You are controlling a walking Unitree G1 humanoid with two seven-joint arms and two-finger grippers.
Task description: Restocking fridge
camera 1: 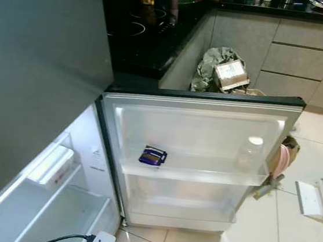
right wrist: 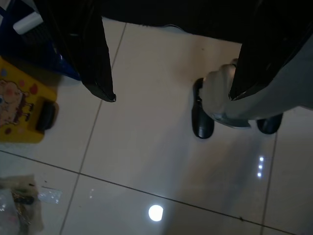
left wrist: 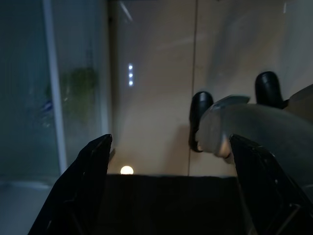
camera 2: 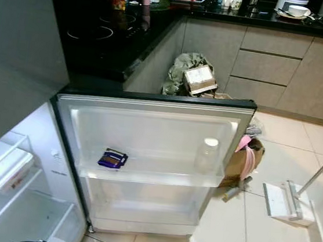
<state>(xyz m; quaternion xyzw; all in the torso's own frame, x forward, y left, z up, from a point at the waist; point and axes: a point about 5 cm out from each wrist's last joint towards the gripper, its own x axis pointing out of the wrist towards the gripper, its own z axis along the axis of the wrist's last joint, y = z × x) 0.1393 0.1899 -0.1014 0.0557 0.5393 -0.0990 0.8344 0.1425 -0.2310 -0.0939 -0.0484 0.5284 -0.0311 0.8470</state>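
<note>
The fridge door (camera 1: 204,101) stands wide open in front of me. On its upper door shelf (camera 1: 193,174) lie a small purple packet (camera 1: 153,155) at the left and a clear bottle with a white cap (camera 1: 251,152) at the right. The lower door shelf (camera 1: 181,208) looks bare. The lit fridge interior (camera 1: 53,202) is at the lower left, with a white tray (camera 1: 51,164) on a shelf. My left gripper (left wrist: 170,142) hangs open over the tiled floor, holding nothing. My right gripper (right wrist: 172,95) is also open and holds nothing.
A black counter with a hob (camera 1: 142,31) lies behind the door. A grey bag with a cardboard box (camera 1: 231,74) sits by the cabinets. A brown bag with pink cloth (camera 1: 283,158) and a white dustpan (camera 1: 316,200) are on the floor. A yellow toy (right wrist: 22,112) lies nearby.
</note>
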